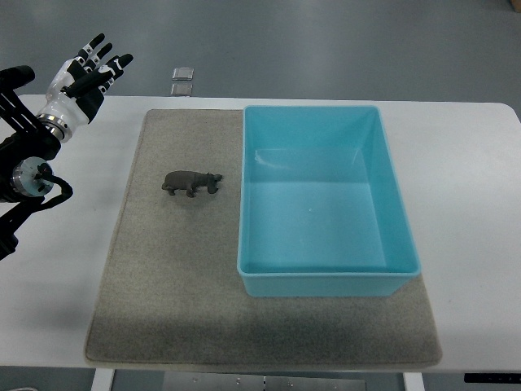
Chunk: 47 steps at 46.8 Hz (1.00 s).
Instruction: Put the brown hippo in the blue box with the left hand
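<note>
The box [328,208] is smooth blue plastic with a slight sheen on its floor and walls. The mat [155,293] is grey cloth, matt, with a rough felt-like nap. The worktop [468,187] is white, smooth and matt. The hippo [190,182] is dark brown and matt. The left hand [88,73] has glossy black and white plastic shells.

One brown hippo [191,183], standing on the mat. One blue box [326,277], open-topped, nothing inside it. One grey mat [146,309]. One white table [472,204]. One robot hand [85,72], the left, at the upper left corner, fingers spread. Two small square items [182,81] on the floor beyond the table's far edge, possibly tiles or tags; too small to identify.
</note>
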Each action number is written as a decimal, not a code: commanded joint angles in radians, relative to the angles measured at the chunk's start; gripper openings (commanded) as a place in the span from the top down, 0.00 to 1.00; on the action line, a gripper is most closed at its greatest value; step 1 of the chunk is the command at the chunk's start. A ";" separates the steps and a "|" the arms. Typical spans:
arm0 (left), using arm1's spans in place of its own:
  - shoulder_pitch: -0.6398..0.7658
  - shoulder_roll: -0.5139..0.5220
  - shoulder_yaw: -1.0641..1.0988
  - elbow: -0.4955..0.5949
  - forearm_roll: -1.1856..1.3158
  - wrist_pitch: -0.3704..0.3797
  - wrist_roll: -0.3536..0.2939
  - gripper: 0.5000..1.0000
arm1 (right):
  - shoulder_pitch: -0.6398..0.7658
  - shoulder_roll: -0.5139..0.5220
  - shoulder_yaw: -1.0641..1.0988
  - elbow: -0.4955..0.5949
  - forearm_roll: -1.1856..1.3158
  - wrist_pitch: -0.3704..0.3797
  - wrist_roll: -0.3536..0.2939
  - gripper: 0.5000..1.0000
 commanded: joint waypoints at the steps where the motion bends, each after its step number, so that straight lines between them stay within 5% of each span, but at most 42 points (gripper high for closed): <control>1: 0.000 0.000 0.002 0.000 -0.001 -0.001 0.000 0.00 | 0.001 0.000 0.000 0.000 0.000 0.000 0.000 0.13; 28: 0.003 0.009 0.006 0.003 0.002 -0.006 -0.002 0.00 | 0.000 0.000 0.000 0.000 0.000 -0.001 0.000 0.13; 47: 0.002 0.008 0.020 0.034 0.005 -0.079 -0.011 0.00 | 0.000 0.000 0.000 0.000 0.000 -0.001 0.000 0.13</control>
